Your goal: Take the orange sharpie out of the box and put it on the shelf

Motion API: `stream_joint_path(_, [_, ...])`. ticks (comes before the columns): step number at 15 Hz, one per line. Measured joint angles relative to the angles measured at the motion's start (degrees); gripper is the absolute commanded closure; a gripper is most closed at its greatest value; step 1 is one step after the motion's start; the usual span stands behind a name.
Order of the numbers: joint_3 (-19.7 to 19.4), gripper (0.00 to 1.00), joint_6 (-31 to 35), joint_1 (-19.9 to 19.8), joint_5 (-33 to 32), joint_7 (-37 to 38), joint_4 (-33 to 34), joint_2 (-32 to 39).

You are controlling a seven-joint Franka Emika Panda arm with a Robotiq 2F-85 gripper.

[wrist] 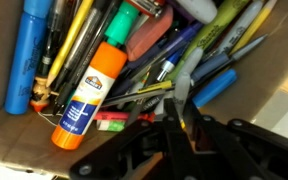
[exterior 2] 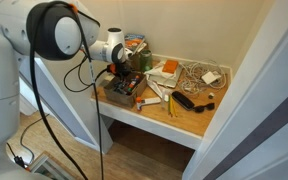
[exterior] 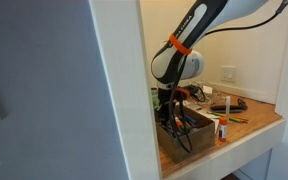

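The small brown box (wrist: pixel 24 140) is packed with pens and markers and stands on the tan wooden shelf (exterior 2: pixel 179 122) in the white recess; it shows in both exterior views (exterior: pixel 189 135) (exterior 2: pixel 117 97). My gripper (wrist: pixel 181 125) is down in the box, its fingers close together on a thin grey barrel with an orange bit showing between them, the orange sharpie (wrist: pixel 180 92). In both exterior views the gripper (exterior: pixel 172 108) (exterior 2: pixel 124 78) hangs right over the box. The fingers hide most of the sharpie.
In the box lie an orange-and-white glue stick (wrist: pixel 87 88), a blue marker (wrist: pixel 26 55) and several pens. On the shelf are tangled cables (exterior 2: pixel 194 72), a black object (exterior 2: pixel 191 100), loose pens (exterior 2: pixel 154 97) and a small upright stick (exterior: pixel 222 130). The white recess wall (exterior: pixel 124 90) stands close.
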Motion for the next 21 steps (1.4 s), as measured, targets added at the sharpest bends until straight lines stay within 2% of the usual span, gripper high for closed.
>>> stream_joint_path(3, [0.8,0.97,-4.2,-1.1,0.7,-0.8,-1.4,-4.0])
stream_joint_path(7, [1.3,0.97,-6.1,-4.8,5.2,-5.0,-8.0,-12.9])
stream_joint_path(11, [0.0,0.97,-1.7,-9.5,11.9,-9.1,-16.7,-23.5])
stream_joint_path(14, [-2.7,0.97,3.6,-10.5,14.7,-10.2,-22.6,-31.1])
stream_joint_path(17, [-5.9,0.97,9.0,-10.3,13.5,-9.8,-27.6,-36.6])
stream_joint_path(18, [-6.9,0.97,10.6,-10.3,11.8,-8.9,-29.2,-38.0])
stream_joint_path(19, [-8.0,0.87,12.2,-10.3,8.9,-6.7,-30.6,-39.2])
stream_joint_path(21, [-9.7,0.87,15.3,-10.7,2.9,-0.6,-33.1,-40.9])
